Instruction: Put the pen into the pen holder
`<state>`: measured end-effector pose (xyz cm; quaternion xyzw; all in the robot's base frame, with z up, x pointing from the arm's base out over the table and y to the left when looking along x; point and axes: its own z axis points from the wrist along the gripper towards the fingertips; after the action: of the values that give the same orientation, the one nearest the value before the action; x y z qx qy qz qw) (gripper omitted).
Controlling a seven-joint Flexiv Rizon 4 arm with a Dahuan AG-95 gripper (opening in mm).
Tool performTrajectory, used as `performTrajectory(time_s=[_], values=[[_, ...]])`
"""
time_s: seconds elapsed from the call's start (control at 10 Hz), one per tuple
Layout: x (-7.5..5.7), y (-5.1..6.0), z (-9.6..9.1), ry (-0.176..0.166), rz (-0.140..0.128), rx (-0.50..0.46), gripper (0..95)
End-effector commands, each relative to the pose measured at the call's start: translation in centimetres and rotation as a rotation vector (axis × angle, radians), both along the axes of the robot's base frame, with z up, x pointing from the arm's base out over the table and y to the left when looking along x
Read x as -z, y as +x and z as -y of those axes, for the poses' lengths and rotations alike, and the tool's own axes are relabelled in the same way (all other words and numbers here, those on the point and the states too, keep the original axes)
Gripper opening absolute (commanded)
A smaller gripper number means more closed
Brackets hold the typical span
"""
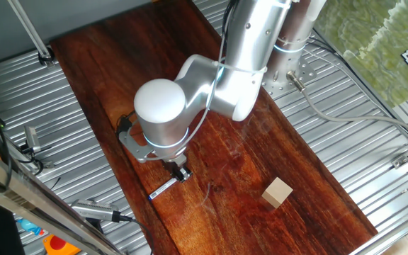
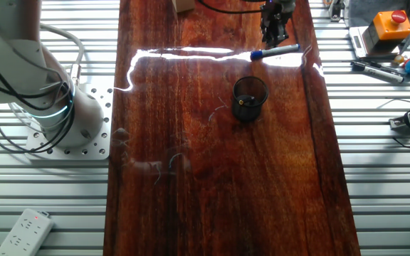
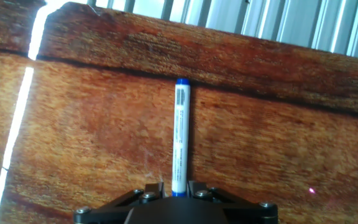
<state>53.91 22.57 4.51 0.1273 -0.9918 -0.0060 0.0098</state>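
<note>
The pen (image 3: pixel 180 134) lies flat on the dark wooden table, white barrel with blue ends. It also shows in one fixed view (image 1: pixel 163 188) and in the other fixed view (image 2: pixel 276 51). My gripper (image 3: pixel 176 188) is a little above the table, and its fingers (image 3: pixel 156 190) are over one blue end of the pen with a small gap showing on one side. It also shows in both fixed views (image 1: pixel 181 172) (image 2: pixel 275 32). The pen holder (image 2: pixel 250 98), a black cup, stands upright a short way from the pen. The arm hides it in one fixed view.
A tan wooden cube (image 1: pixel 278 192) sits on the table away from the pen, partly cut off in the other fixed view (image 2: pixel 184 6). The table's long edge (image 3: pixel 241 37) runs just beyond the pen's far end. Tools and cables lie on the metal slats around it.
</note>
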Motion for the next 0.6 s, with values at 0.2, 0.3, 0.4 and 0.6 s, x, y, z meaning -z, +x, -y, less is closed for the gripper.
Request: performTrajectory(time_s=[0.2,0.3,0.4,0.6], values=[[0.2,0.54,-0.33,0.0,-0.003,0.004,19.0],[0.38,0.64,-0.33,0.0,-0.005,0.007,19.0],[0.66,0.68,-0.18,0.0,-0.004,0.008,19.0],[0.91,1.03,0.19,0.001,-0.004,-0.002,19.0]])
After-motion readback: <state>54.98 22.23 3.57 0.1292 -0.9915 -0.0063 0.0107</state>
